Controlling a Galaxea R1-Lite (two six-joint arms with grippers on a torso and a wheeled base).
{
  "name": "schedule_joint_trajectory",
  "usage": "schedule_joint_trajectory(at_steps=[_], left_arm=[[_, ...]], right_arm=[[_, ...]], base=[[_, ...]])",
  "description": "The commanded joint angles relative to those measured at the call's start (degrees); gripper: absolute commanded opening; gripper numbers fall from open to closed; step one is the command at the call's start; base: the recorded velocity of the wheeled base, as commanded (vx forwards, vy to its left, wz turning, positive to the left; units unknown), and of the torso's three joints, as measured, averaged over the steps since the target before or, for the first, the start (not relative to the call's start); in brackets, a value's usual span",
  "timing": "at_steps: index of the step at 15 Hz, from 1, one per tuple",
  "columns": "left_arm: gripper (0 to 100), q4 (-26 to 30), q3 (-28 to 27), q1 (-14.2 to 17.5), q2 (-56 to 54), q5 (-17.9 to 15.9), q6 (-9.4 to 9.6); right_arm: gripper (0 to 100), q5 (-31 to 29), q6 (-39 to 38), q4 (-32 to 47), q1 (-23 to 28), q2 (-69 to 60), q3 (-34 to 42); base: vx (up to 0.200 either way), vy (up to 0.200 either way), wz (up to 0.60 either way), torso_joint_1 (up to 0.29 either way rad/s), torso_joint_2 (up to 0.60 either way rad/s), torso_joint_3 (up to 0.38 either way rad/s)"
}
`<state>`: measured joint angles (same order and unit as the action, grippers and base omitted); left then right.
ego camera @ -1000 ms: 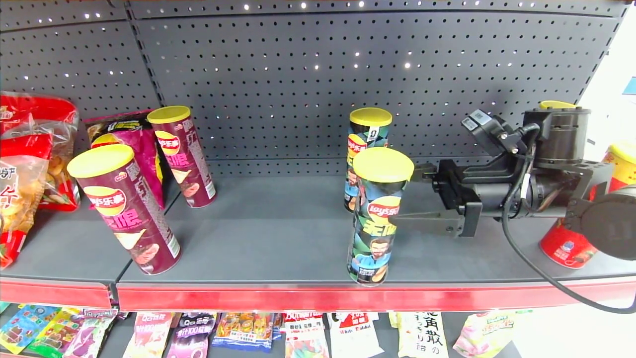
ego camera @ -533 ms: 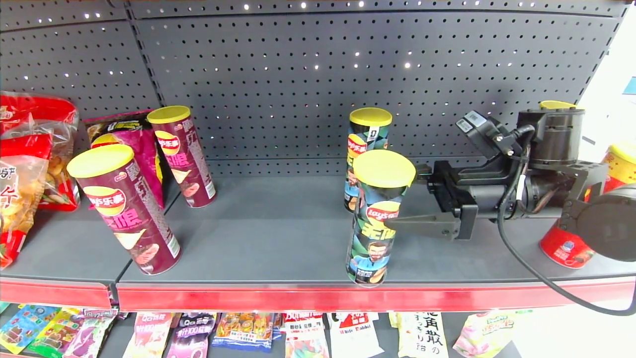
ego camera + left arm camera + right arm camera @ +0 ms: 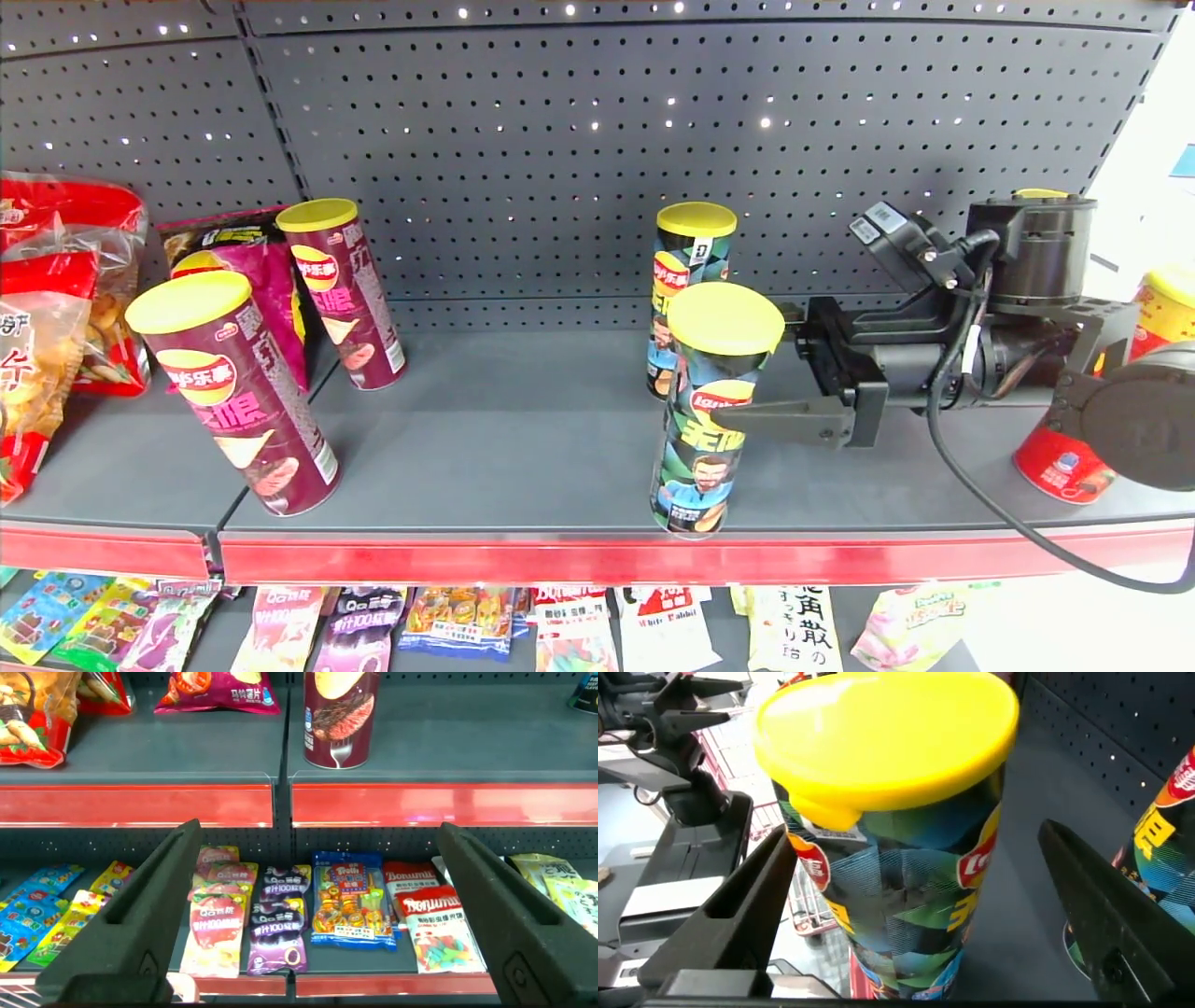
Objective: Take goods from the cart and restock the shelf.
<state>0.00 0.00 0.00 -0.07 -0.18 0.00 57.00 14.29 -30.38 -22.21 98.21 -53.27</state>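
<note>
Your right claw (image 3: 756,366) is spread wide and straddles the blue-green chip can (image 3: 700,467), one finger on each side of its upper body, just under the yellow lid. The right wrist view shows a gap between one finger and the can wall. On the other side, I cannot tell whether the finger is touching. The can stands on its base at the front edge of the shelf (image 3: 523,439), right behind the red lip.

A matching blue-green can (image 3: 691,252) stands upright just beyond it at 12 o'clock, near the pegboard back. At 3 o'clock, past the arm, there is a red chip can (image 3: 1060,462). Well off at 9 o'clock a purple chip can (image 3: 238,401) stands near the front. A second purple can (image 3: 345,289) and a purple snack bag (image 3: 245,271) sit behind it at about 10 o'clock. Red snack bags (image 3: 47,308) lie at the far 9 o'clock end.

Your left claw (image 3: 320,831) is low, its fingers wide apart with nothing between them, and it faces the sweets packets (image 3: 350,905) on the lower tier.
</note>
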Motion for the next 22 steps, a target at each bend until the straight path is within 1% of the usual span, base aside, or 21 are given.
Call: schedule_joint_trajectory(at_steps=[1,6,9,10,17,20,22], left_arm=[[100,0.0,0.0,0.0,0.1,0.0,0.0],[100,0.0,0.0,0.0,0.1,0.0,0.0],[100,0.0,0.0,0.0,0.1,0.0,0.0],[100,0.0,0.0,0.0,0.1,0.0,0.0],[100,0.0,0.0,0.0,0.1,0.0,0.0],[100,0.0,0.0,0.0,0.1,0.0,0.0],[100,0.0,0.0,0.0,0.1,0.0,0.0]], right_arm=[[100,0.0,0.0,0.0,-0.8,0.0,-0.1],[100,-1.9,0.0,0.0,-2.3,0.5,-0.9],[100,-2.0,0.0,0.0,-2.5,0.7,-0.8],[0,-1.9,0.1,0.0,-2.6,0.8,-0.8],[0,-3.4,0.8,-0.1,-2.5,0.5,-0.8],[0,-6.1,0.5,-0.1,-2.5,-0.6,-0.9],[0,-6.3,0.5,-0.1,-2.6,-0.8,-1.7]], base=[[0.0,0.0,0.0,0.0,0.0,0.0],[0.0,0.0,0.0,0.0,0.0,0.0],[0.0,0.0,0.0,0.0,0.0,0.0],[0.0,0.0,0.0,0.0,0.0,0.0],[0.0,0.0,0.0,0.0,0.0,0.0],[0.0,0.0,0.0,0.0,0.0,0.0],[0.0,0.0,0.0,0.0,0.0,0.0]])
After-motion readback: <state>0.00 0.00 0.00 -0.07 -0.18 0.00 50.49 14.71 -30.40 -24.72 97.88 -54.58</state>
